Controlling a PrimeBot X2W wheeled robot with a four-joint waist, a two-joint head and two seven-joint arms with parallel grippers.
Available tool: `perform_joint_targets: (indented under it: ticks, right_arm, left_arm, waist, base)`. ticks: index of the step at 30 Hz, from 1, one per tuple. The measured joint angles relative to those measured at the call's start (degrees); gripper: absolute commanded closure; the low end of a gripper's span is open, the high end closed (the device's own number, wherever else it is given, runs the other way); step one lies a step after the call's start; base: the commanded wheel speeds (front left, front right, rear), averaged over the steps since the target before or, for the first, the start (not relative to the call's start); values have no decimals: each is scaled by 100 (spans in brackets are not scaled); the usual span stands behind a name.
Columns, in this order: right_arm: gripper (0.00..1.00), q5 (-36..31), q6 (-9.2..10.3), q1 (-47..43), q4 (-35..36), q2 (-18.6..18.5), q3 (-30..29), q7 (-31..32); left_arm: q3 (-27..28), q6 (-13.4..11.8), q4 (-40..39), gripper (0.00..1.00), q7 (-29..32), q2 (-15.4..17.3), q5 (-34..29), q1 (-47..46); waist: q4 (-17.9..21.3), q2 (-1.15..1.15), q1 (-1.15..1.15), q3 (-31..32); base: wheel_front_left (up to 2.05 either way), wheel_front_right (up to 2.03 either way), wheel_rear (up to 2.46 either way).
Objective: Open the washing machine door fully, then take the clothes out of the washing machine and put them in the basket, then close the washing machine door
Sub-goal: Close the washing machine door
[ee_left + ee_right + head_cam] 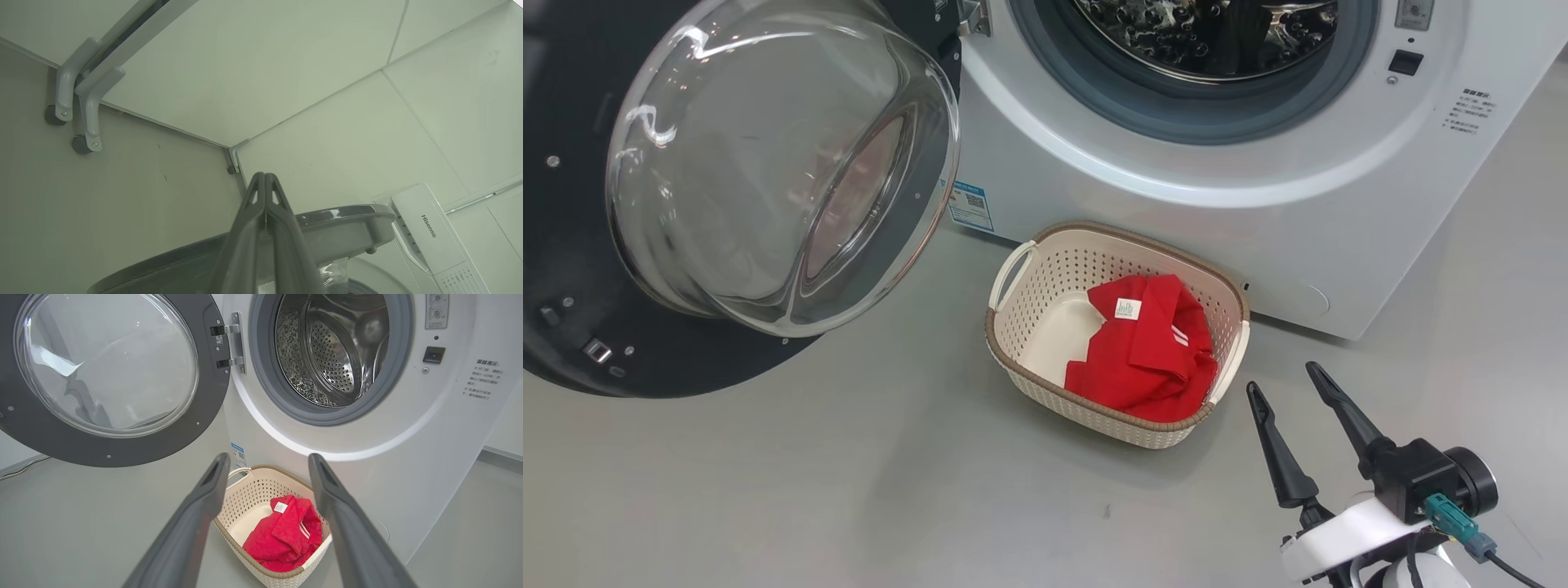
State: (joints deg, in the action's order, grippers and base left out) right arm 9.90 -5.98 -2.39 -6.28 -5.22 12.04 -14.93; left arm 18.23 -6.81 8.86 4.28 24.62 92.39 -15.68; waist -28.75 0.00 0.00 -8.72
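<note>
Head view: big round door w/ glossy black rim and bulging clear glass bowl (760, 180) stands swung wide to the left of the large white front-loading washing machine (1258, 220), so the mouth is unobstructed. Small cream perforated plastic basket w/ brown woven-look rim (1045, 278) sits on the grey floor (849, 490) just in front of the machine, below the opening. I judge that gives a short drop path. Red fabric garment w/ white tag and white-striped trim (1152, 351) lies crumpled inside the basket, toward its right end. Perforated steel drum (327, 355): no cloth in the part visible in rt wrist view; lower front hidden by grey gasket (265, 388). Judgement: unloading looks done, door closing not yet done.

Arm pose: right gripper (1282, 377) sits low at lower right, fingers spread wide apart, empty, pointing toward basket and machine. It is near the basket's right end, not touching. Left gripper (264, 175): fingers pressed together, nothing between them, aimed past the door's rim toward white wall panels (327, 122). Contact w/ door: can't tell.
</note>
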Motion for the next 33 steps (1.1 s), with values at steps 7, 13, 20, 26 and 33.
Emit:
perform_joint_targets:
  ticks: [7,13,20,26,33]
  right_arm:
    - [0,-43,-2,109,41,-92,16,0]
    - [0,-43,-10,180,60,-180,-3,0]
    - [0,-42,-12,197,68,-212,-35,0]
    - [0,-42,-43,197,68,-238,-36,0]
    - [0,-41,-43,197,66,-256,-35,0]
  left_arm:
    - [-157,-2,487,100,465,62,252,-186]
    - [-221,-2,762,100,687,66,345,-377]
    - [-291,-3,966,100,887,71,394,-520]
    - [-315,-3,1085,100,1146,127,603,-583]
    - [-356,65,1111,100,1599,145,896,-600]
  waist:
    - [135,0,0,-171]
    - [217,0,0,-323]
    - [218,0,0,-383]
    - [180,0,0,-398]
    - [120,0,0,-385]
  base:
    - [0,0,0]
    - [0,0,0]
    - [0,0,0]
    - [0,0,0]
    - [0,0,0]
